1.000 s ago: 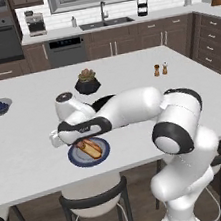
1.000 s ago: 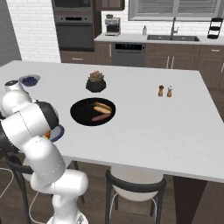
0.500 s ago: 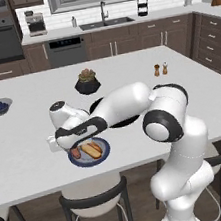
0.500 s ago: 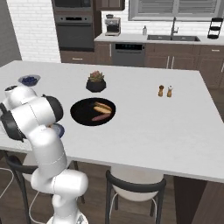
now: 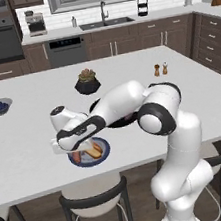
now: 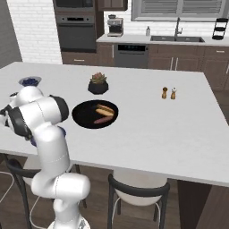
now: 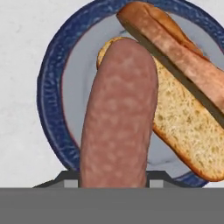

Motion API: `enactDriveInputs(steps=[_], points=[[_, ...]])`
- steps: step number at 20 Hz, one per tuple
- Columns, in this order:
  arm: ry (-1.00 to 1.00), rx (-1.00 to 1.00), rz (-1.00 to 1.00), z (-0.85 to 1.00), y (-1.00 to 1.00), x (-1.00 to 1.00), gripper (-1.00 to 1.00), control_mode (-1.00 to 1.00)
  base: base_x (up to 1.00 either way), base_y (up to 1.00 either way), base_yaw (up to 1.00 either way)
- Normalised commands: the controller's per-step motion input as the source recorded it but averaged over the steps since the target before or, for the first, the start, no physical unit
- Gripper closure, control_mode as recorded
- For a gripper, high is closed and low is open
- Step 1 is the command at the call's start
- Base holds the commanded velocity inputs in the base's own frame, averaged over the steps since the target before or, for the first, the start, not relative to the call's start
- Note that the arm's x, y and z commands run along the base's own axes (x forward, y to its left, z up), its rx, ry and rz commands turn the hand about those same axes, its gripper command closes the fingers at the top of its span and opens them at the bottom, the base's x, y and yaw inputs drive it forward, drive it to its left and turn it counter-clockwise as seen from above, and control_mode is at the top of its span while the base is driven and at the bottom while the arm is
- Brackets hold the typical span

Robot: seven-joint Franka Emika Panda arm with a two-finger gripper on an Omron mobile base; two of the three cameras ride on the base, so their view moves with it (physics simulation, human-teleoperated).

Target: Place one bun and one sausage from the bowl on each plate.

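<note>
My tool (image 5: pixel 80 148) hangs low over the blue-rimmed plate (image 7: pixel 51 87) near the front edge of the desk (image 5: pixel 29 125), pinching a sausage (image 7: pixel 117 118) that runs straight out ahead of my fingertips. Just beside the sausage, a split bun (image 7: pixel 175 87) lies on that plate. Beyond my tool, the black bowl (image 6: pixel 95 114) holds another bun (image 6: pixel 105 109) and another sausage (image 6: pixel 101 120).

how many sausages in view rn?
2. One sausage is over the blue-rimmed plate beside the bun, at the gripper; whether it is still gripped is unclear. The other lies in the black bowl. Others may be hidden behind the arm.
</note>
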Motion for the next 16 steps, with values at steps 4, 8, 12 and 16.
enactDriveInputs(steps=[4, 8, 12, 16], points=[[0.06, -0.03, -0.05, -0.06, -0.17, 0.16, 1.00, -1.00, 0.00, 0.00, 0.00], [0.04, -0.03, 0.00, -0.03, -0.04, 0.16, 1.00, -1.00, 0.00, 0.00, 0.00], [0.00, -0.08, 0.03, -0.15, 0.00, 0.00, -1.00, -1.00, 0.00, 0.00, 0.00], [0.00, -0.06, 0.04, -0.05, 0.00, -0.05, -1.00, -1.00, 0.00, 0.00, 0.00]])
